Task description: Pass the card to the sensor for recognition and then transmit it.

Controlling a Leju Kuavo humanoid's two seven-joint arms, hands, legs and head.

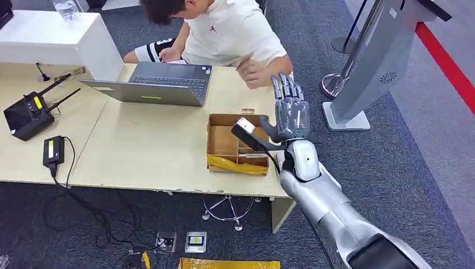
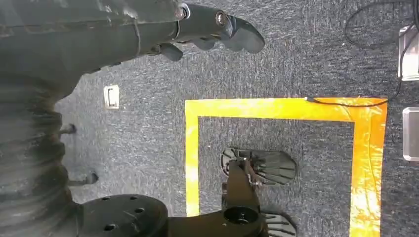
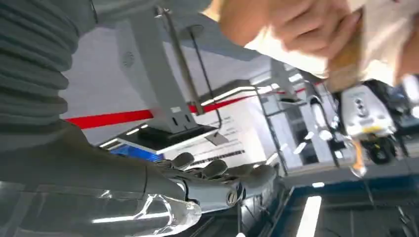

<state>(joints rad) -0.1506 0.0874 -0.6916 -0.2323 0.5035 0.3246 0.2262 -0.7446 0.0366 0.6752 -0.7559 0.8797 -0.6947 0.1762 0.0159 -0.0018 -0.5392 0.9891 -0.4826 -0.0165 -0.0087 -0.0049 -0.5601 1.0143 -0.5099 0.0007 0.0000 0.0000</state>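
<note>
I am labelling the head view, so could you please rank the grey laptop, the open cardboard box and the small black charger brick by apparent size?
1. Grey laptop
2. Open cardboard box
3. Small black charger brick

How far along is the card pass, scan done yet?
Can't confirm any scan. In hand: the right hand is raised, fingers straight, beside the cardboard box near the table edge, with the person's hand just beyond it; no card is visible in its fingers. Left: presenting a card to the grey stand. Left hand hangs over the floor.
</note>
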